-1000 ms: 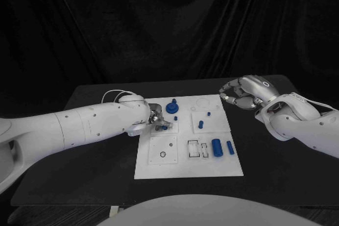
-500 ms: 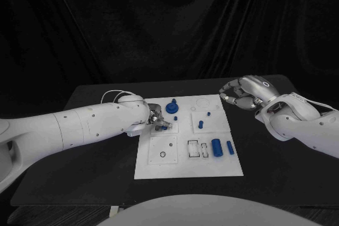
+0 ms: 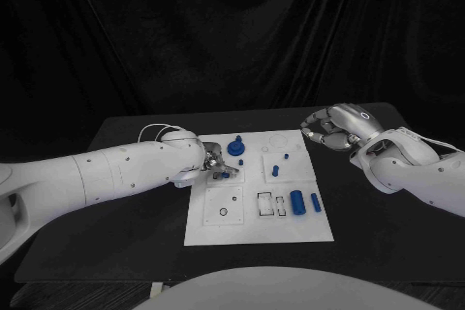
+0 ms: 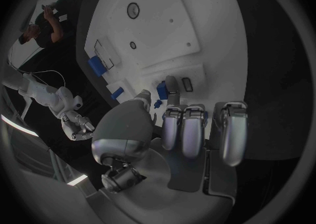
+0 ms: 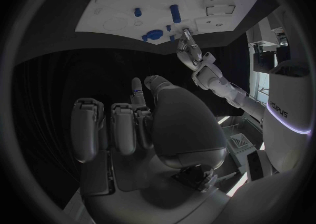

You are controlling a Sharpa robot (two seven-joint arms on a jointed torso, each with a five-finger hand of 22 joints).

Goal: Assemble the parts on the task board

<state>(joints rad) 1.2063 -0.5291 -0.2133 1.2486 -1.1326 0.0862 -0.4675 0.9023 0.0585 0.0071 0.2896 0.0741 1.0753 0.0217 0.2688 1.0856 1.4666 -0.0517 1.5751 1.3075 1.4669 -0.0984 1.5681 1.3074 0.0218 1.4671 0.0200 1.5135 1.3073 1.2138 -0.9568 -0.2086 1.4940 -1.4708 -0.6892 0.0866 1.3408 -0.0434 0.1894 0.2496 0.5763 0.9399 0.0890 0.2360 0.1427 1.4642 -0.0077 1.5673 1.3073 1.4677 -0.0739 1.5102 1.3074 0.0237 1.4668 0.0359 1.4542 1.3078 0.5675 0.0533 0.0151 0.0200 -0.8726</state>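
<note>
The white task board (image 3: 254, 219) lies in the middle of the table. My left hand (image 3: 214, 166) is low over its far left part and has a finger against a small blue part (image 3: 225, 175); the left wrist view shows that part (image 4: 161, 90) at the fingertips (image 4: 173, 88), right at the board. A blue gear-like part (image 3: 237, 148) stands just beyond the hand. A blue peg (image 3: 275, 169) stands mid-board. Two blue cylinders (image 3: 298, 202) lie at the right side. My right hand (image 3: 330, 128) hovers off the board's far right corner, fingers curled in on nothing (image 5: 131, 124).
The board has square and round recesses (image 3: 224, 211) near its front left and a slotted frame (image 3: 270, 204) beside the cylinders. Black table surface (image 3: 116, 229) surrounds the board on every side. A dark curtain closes off the back.
</note>
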